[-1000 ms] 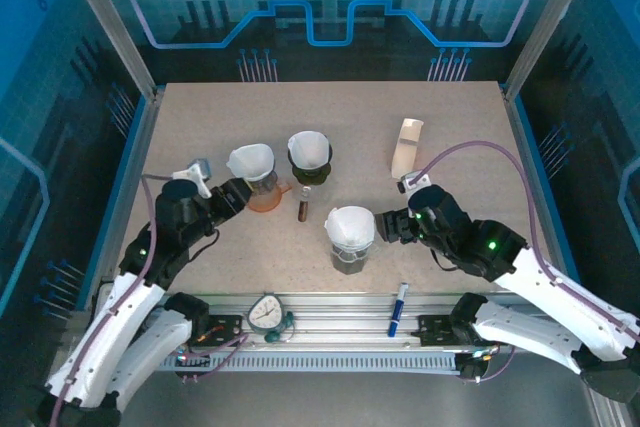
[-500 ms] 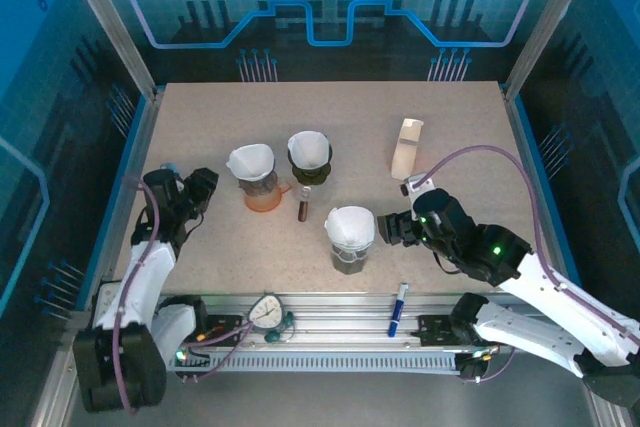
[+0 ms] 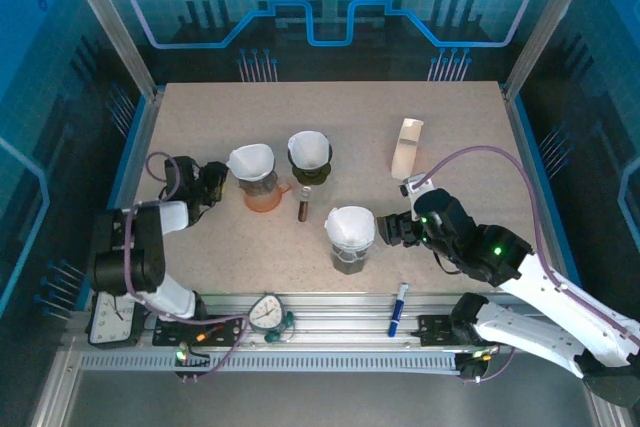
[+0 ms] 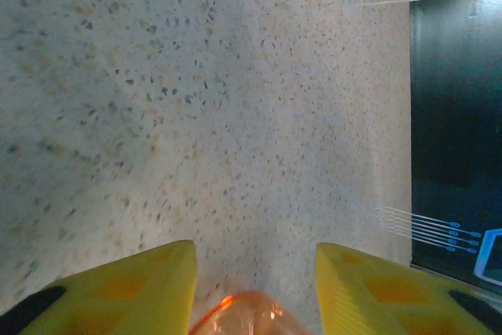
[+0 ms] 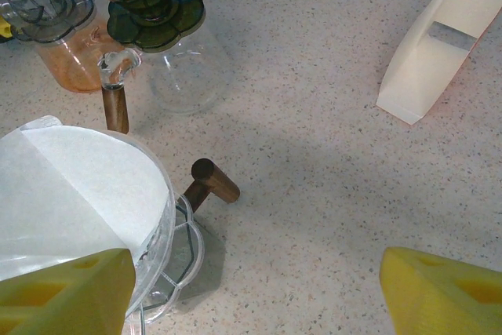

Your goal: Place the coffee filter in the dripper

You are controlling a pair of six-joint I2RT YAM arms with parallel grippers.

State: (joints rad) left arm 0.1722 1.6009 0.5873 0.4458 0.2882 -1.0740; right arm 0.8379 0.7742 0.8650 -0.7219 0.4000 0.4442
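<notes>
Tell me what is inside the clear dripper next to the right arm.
A white paper filter lines the clear dripper, reaching its rim. The filter covers the dripper's floor, which cannot be seen.

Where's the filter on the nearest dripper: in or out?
In: the white filter sits spread open inside the clear dripper, its edge at the rim.

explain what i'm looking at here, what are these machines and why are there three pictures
Two robot arms are bolted at the near edge of a speckled table. One picture looks down from above; the other two come from a camera on each wrist, so the yellow wedges are fingers. The left claw is open beside an orange-tinted clear jug. The right claw is open beside a clear glass dripper lined with a white paper filter. Nothing is gripped. Also there: a dark green dripper, a tall white paper pack and a blue marker pen.
</notes>
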